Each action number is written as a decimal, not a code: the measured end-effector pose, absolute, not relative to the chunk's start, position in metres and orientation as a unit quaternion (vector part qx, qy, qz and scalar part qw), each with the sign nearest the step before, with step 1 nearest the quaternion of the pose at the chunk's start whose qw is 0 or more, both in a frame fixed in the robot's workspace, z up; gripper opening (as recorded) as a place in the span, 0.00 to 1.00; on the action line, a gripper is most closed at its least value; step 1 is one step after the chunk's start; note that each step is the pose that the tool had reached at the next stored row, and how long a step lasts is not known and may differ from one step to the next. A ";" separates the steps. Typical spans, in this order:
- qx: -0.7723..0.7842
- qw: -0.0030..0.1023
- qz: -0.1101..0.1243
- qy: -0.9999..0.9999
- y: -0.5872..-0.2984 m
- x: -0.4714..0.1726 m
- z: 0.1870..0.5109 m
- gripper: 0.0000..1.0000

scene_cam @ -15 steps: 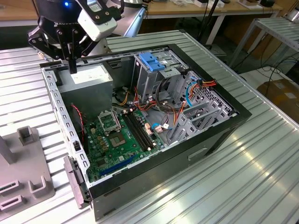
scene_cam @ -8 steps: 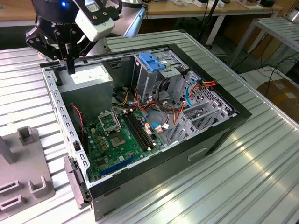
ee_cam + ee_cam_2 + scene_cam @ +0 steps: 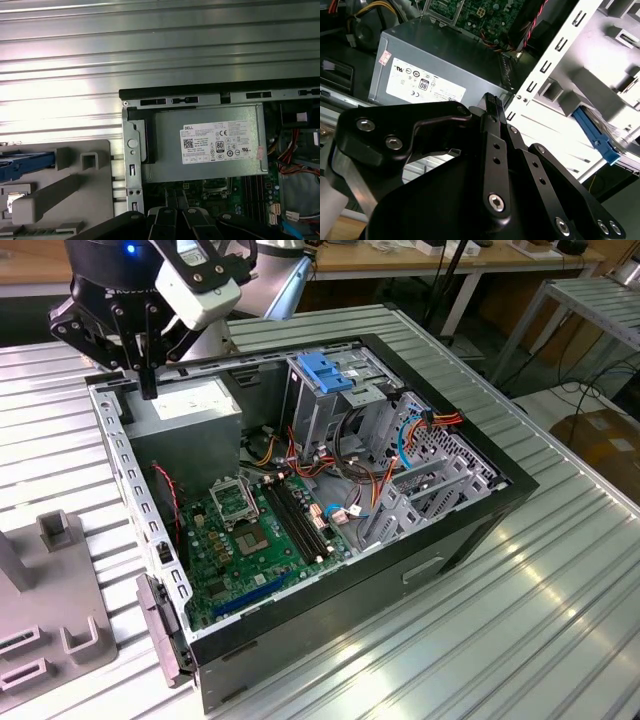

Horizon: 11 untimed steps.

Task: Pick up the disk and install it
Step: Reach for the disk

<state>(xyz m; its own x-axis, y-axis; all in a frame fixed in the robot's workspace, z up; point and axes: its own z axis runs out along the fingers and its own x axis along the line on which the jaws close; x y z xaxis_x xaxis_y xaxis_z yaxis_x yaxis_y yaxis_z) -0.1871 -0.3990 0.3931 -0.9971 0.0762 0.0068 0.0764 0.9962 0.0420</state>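
While the disk (image 3: 27, 165) sits in the grey holder (image 3: 100, 200) on the worktop (image 3: 150, 50), we can spot just its blue edge. Our hand (image 3: 148, 388) hangs over the corner of the computer case (image 3: 430, 540), near the big power box (image 3: 210, 170). Its fingers are squeezed together and hold nothing. If we go down like that, we think we could hit the power box. We could also bump the case wall on the way.
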 end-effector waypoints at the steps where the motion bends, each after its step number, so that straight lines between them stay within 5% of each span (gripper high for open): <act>1: -0.038 0.003 -0.021 -0.999 -0.399 -0.187 0.393 0.10; 11: -0.038 0.003 -0.021 -0.999 -0.399 -0.192 0.393 0.10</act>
<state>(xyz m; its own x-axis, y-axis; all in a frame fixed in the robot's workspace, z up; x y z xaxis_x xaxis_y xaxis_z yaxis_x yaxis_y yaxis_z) -0.1918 -0.3990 0.3930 -0.9971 0.0763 0.0068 0.0765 0.9962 0.0420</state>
